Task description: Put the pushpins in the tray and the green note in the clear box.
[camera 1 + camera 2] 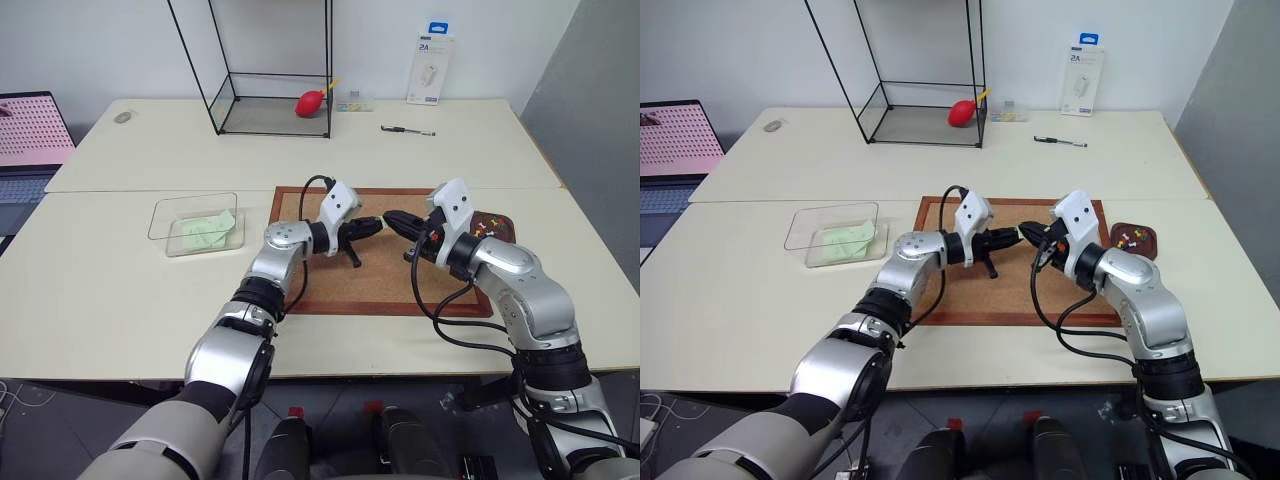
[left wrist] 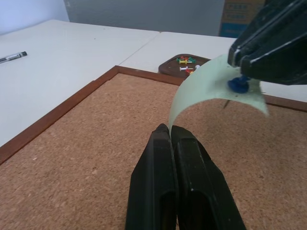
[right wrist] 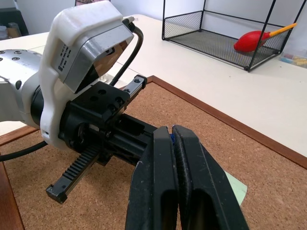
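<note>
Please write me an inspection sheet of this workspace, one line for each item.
Surface: pale table, corkboard on it.
Job's things: green note held above corkboard, blue pushpin through it; tray holds pushpins; clear box holds green paper.
Clutter: pen, packaged item.
Grippers: left gripper shut on note; right gripper shut on pushpin.
Cables: black, on both wrists.
Surroundings: black-framed mesh rack, laptop.

You saw a pale green note [image 2: 201,88] pierced by a blue-headed pushpin [image 2: 238,85], over a speckled tan corkboard [image 2: 86,163] framed in reddish brown. The dark brown tray [image 2: 169,66] held red, yellow and green pins [image 2: 184,61].
</note>
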